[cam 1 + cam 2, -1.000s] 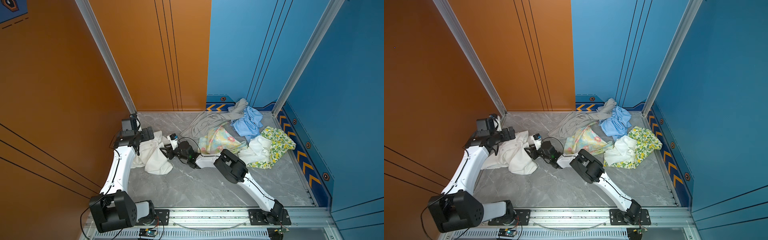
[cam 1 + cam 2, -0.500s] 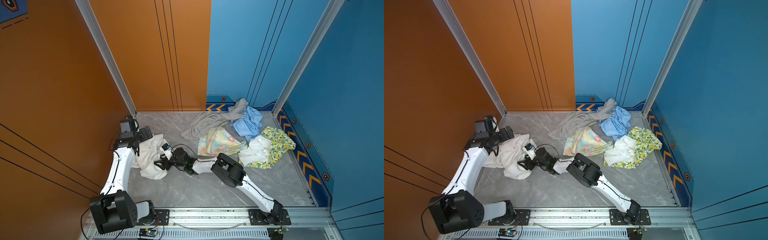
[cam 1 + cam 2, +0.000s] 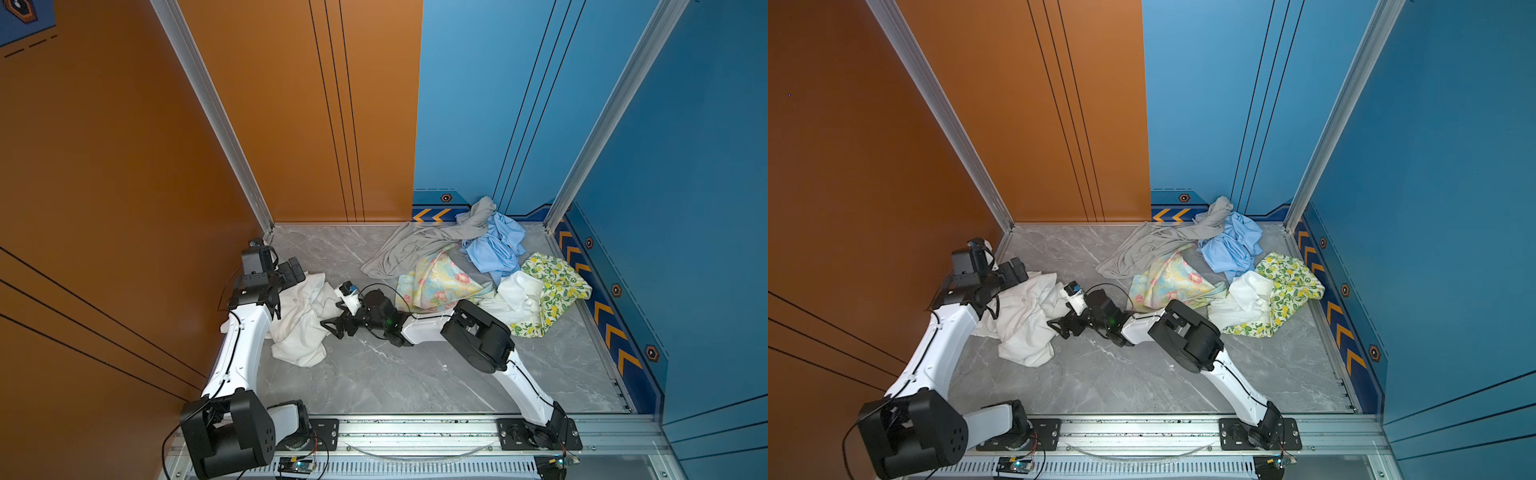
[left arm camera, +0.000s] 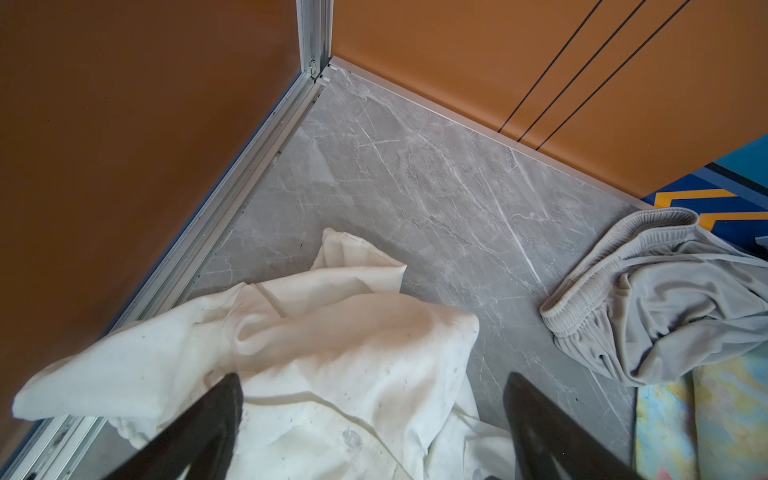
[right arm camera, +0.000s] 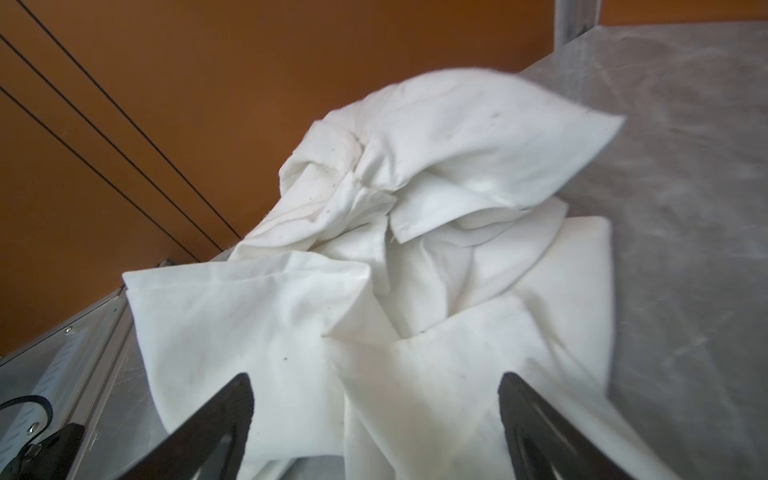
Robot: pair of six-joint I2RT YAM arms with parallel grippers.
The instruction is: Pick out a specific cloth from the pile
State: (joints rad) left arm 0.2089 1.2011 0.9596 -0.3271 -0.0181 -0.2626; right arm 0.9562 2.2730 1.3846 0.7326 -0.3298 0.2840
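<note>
Roughly: white shirt (image 3: 301, 320) lies crumpled at left of centre in both top views, hard by the orange wall (image 3: 124, 187), well apart from the pile (image 3: 478, 266) at right of centre. Looks like separation is done; neither tool has hold of it.

- Left gripper (image 4: 372, 386): fingers wide apart, hanging over the shirt's upper folds, nothing pinched.
- Right gripper (image 5: 374, 386): fingers likewise spread, shirt cloth in front of and between them, no clamp visible.

Risks, as judged from here:
- Thin woven fabric sits loose between the right fingers. A retreat along the marble floor (image 3: 395, 374) could hook a fold and drag the shirt back towards the pile.
- In the left wrist view one sleeve end drapes over the aluminium rail (image 4: 232, 199) at lower left; a tug could snag it there.
- The shirt only overlaps the left arm's wrist in a top view; lifting that arm should carry no cloth up with it.
- A second plain white cloth (image 3: 515, 291) sits against the lemon-print cloth (image 3: 552, 286); any re-pick could mistake it for the shirt.
- The grey garment (image 4: 665, 299) lies near, not touching.
</note>
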